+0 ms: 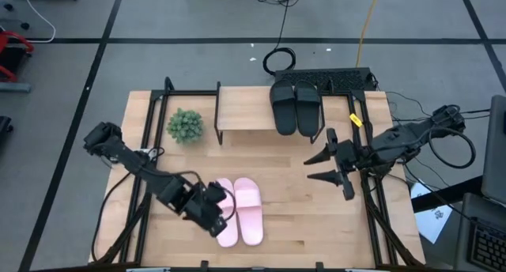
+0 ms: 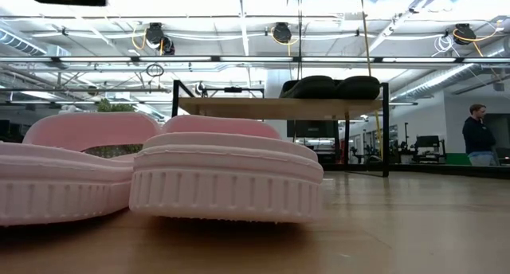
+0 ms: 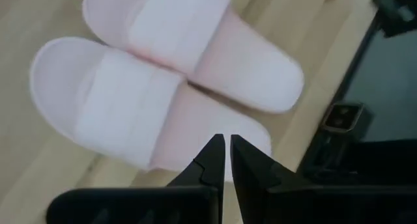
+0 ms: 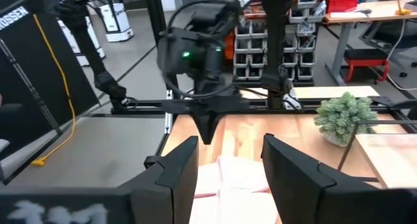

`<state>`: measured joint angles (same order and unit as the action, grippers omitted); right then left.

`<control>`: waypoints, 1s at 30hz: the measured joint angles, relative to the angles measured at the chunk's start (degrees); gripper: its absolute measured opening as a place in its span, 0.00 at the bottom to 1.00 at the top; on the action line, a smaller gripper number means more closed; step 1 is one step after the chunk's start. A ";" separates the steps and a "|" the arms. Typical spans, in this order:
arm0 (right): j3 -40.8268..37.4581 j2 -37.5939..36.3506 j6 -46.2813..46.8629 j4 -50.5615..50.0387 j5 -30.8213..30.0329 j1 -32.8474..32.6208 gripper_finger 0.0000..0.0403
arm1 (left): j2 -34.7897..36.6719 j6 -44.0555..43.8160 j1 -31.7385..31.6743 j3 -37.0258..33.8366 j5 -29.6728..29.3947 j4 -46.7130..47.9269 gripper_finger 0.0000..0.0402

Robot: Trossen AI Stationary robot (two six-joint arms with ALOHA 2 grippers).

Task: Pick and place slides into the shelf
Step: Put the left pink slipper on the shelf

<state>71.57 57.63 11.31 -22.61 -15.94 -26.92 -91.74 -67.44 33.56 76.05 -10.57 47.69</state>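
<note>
Two light pink slides (image 1: 239, 211) lie side by side on the table near its front edge, soles down; they fill the low view (image 2: 223, 170). My left gripper (image 1: 215, 218) is shut and slants down over the heel part of the left pink slide (image 3: 150, 100), its fingertips (image 3: 215, 152) well above it; I see no touch. Two black slides (image 1: 295, 106) rest on the right end of the shelf (image 1: 245, 106) at the far side. My right gripper (image 1: 326, 167) hangs open in the air right of the pink slides, holding nothing.
A small green potted plant (image 1: 184, 126) stands left of the shelf. Black metal frame rails (image 1: 371, 201) run along the table's left and right sides. Bare wood (image 1: 285, 165) lies between the shelf and the pink slides. A person (image 2: 478, 135) stands far off in the room.
</note>
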 joint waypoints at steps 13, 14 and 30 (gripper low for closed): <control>0.00 0.00 0.00 -0.64 0.00 -2.09 0.40 | -1.03 -0.28 -0.62 0.02 -3.96 -7.80 0.06; 0.00 0.02 -0.02 -0.75 -0.01 -2.07 0.40 | -1.05 -0.35 -0.01 0.34 -5.47 -7.72 0.06; 0.00 0.00 -0.17 -2.58 -0.02 -2.07 0.40 | -2.04 -4.25 2.90 4.00 -7.80 -0.65 0.06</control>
<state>71.57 57.63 11.14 -25.19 -15.97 -28.99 -93.78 -71.69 36.46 80.05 -18.37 47.04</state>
